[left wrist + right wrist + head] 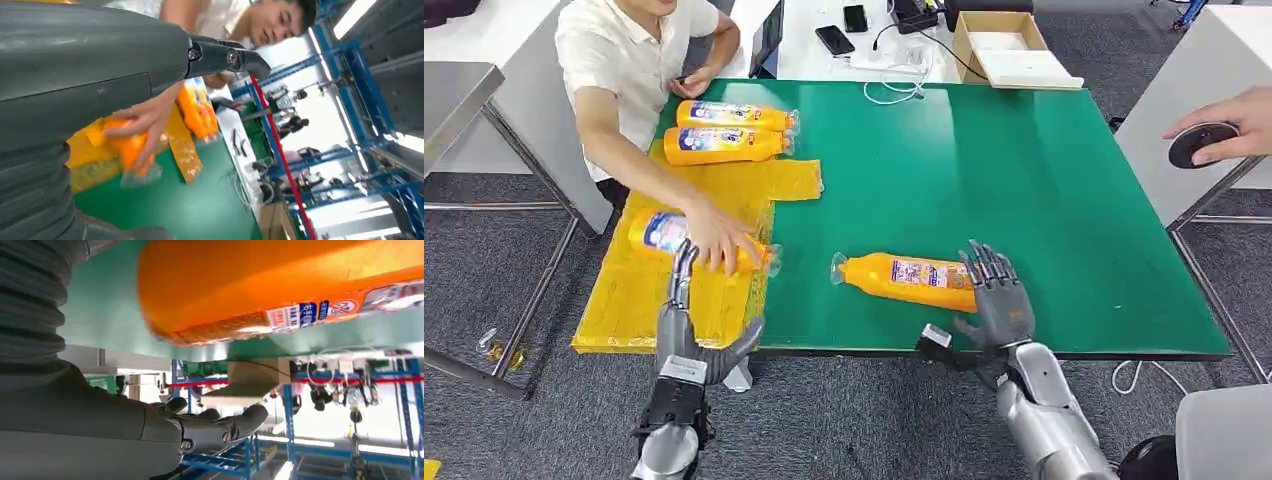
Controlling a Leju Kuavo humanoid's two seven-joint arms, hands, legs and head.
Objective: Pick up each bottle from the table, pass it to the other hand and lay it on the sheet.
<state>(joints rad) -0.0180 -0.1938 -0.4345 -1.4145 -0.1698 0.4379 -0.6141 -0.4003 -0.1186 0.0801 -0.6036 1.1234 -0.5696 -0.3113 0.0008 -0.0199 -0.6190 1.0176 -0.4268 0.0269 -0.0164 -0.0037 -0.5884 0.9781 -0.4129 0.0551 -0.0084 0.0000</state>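
Right hand (1001, 296) at the bottle (904, 278) on the green table (1024, 180)
Its fingers are spread, upright, holding nothing, beside the lying bottle's base; left hand (689, 335) is open at the yellow sheet (639, 290).

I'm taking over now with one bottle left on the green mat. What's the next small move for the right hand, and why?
Probably close the right hand around the bottle. It lies on its side on the mat, the open fingers beside its base. The person's hand is on the sheet's near bottle, so wait with the left hand.
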